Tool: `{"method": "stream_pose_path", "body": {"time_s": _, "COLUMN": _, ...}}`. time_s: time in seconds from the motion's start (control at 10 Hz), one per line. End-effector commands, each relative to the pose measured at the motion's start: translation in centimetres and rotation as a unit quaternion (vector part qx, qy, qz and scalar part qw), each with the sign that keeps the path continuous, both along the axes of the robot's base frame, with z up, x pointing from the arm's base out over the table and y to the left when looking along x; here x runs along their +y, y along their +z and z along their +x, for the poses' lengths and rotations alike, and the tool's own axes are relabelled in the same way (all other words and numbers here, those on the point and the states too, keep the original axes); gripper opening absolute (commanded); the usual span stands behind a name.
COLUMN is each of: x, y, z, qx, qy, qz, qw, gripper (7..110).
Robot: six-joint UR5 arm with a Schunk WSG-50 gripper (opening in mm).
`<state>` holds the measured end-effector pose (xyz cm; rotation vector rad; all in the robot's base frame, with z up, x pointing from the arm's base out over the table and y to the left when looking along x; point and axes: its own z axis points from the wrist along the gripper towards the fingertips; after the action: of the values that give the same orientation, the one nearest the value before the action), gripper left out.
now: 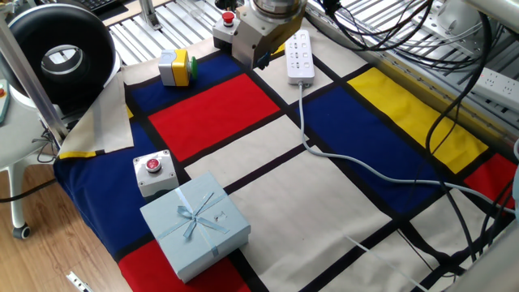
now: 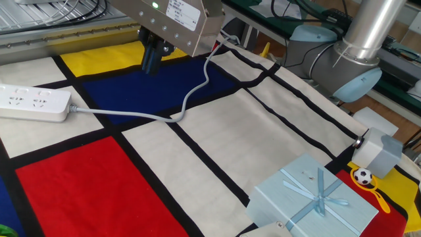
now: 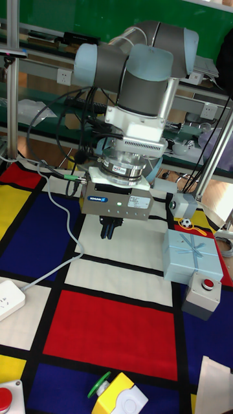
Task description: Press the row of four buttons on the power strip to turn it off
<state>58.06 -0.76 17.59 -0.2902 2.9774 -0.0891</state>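
Lying flat on the patterned cloth of the counter (image 1: 340, 203), the power strip (image 1: 299, 55) is seen at about 12 o'clock in one fixed view, its pale grey cord (image 1: 357, 166) trailing toward 4 o'clock. The end effector (image 2: 151, 58) is held above the cloth just beside the strip, touching nothing; its dark fingers (image 3: 109, 228) are pressed together and nothing is held. A light blue gift box (image 1: 195, 223) sits well apart, near 7 o'clock.
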Motion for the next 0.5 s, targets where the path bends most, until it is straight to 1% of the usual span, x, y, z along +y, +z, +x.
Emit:
{"method": "stream_pose_path", "body": {"time_s": 0.0, "x": 0.87, "y": -0.29, "z": -1.21, "qx": 0.025, "qy": 0.022, "qz": -0.005, "qw": 0.9994, "gripper": 7}}
{"method": "stream_pose_path", "body": {"time_s": 0.1, "x": 1.48, "y": -0.59, "z": -1.22, "qx": 0.022, "qy": 0.024, "qz": -0.012, "qw": 0.9994, "gripper": 7}}
{"method": "stream_pose_path", "body": {"time_s": 0.2, "x": 1.52, "y": -0.72, "z": -1.04, "qx": 0.016, "qy": 0.026, "qz": -0.024, "qw": 0.9992, "gripper": 7}}
{"method": "stream_pose_path", "body": {"time_s": 0.4, "x": 1.61, "y": -1.13, "z": -1.86, "qx": 0.032, "qy": 0.039, "qz": -0.023, "qw": 0.9985, "gripper": 7}}
